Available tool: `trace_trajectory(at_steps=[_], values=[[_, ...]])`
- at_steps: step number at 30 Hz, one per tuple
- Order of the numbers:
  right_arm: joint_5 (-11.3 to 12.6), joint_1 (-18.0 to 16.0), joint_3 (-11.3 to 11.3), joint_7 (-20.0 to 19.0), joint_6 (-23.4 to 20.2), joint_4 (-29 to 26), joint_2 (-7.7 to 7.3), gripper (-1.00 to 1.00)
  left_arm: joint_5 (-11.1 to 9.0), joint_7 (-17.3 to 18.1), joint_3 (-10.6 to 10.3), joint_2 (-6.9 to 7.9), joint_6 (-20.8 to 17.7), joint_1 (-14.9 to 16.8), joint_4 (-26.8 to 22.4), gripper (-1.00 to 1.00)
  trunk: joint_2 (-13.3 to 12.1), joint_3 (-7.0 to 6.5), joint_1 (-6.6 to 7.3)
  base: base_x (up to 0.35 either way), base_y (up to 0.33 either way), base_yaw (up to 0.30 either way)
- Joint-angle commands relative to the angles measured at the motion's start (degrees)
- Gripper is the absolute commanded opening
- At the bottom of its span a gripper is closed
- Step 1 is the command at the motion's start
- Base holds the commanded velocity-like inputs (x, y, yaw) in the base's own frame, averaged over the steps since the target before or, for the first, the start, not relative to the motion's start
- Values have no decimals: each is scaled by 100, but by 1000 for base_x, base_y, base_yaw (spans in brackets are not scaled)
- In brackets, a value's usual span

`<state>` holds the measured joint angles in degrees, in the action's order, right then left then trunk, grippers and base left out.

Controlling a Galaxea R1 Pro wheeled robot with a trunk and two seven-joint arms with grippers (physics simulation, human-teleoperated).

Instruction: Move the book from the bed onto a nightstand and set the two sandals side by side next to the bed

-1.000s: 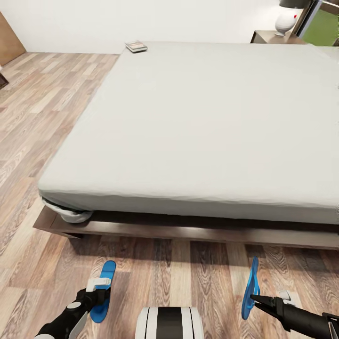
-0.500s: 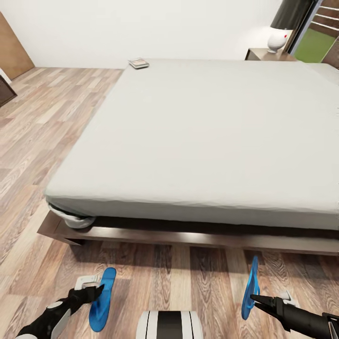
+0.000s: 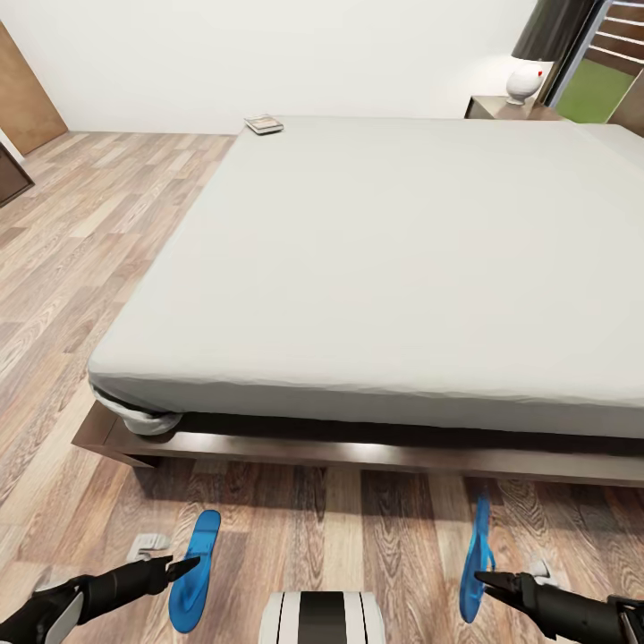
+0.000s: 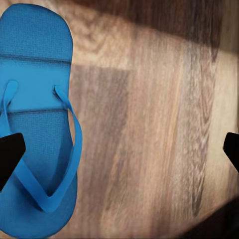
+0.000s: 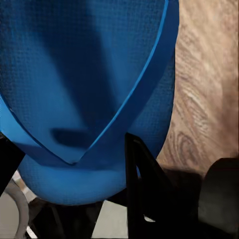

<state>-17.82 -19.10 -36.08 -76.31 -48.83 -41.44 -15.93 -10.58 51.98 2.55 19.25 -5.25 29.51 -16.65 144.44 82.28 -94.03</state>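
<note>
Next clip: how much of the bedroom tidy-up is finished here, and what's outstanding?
Looks done: one sandal lies flat on the floor before the bed, the left gripper open beside it. In hand: nothing; the right gripper has let go of the second sandal, now tipping to the floor, well apart from the first. Left: set it beside the first, then move the book from the bed's far corner to the nightstand.

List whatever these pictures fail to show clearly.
- Book: head view, too small to read its cover.
- Nightstand: head view, its front hidden behind the bed.
- Right sandal: right wrist view, heel end cut off by the frame edge.
- Left sandal: left wrist view, left side cut off.
</note>
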Motion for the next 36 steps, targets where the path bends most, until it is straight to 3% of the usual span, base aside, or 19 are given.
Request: trace_trajectory(at_steps=[1,5,12,13,14,17,25,32,36], values=[[-140,-7,-15,226,-58,-8,5,-100,-14,36,26,-1,-55,2,3,100,2,3,1,0,0,0],[-376,-9,2,1685,-57,-39,4,-100,-14,205,32,3,-62,2,10,100,2,3,1,0,0,0],[-422,-7,22,3923,-42,-94,13,-100,-8,437,27,1,-64,2,11,100,2,3,1,0,2,0],[-423,-7,74,4390,-38,-98,16,-100,-7,441,26,0,-64,2,12,100,2,3,1,0,75,0],[-422,-7,307,5059,-33,-100,19,-100,-6,443,26,0,-64,2,11,100,2,3,1,0,179,0],[-411,-8,770,5704,-31,-101,21,-100,-6,445,26,0,-64,2,12,100,2,3,1,0,239,0],[-414,-8,942,5901,58,-91,28,-100,-6,445,26,0,-64,2,9,100,2,3,1,0,286,0],[-373,-7,928,5951,1560,-40,21,-100,-6,448,26,0,-64,2,9,100,2,3,1,0,291,0],[-350,-9,928,5945,2036,-6,20,-100,-6,448,26,0,-64,2,7,100,2,3,1,0,291,0]])
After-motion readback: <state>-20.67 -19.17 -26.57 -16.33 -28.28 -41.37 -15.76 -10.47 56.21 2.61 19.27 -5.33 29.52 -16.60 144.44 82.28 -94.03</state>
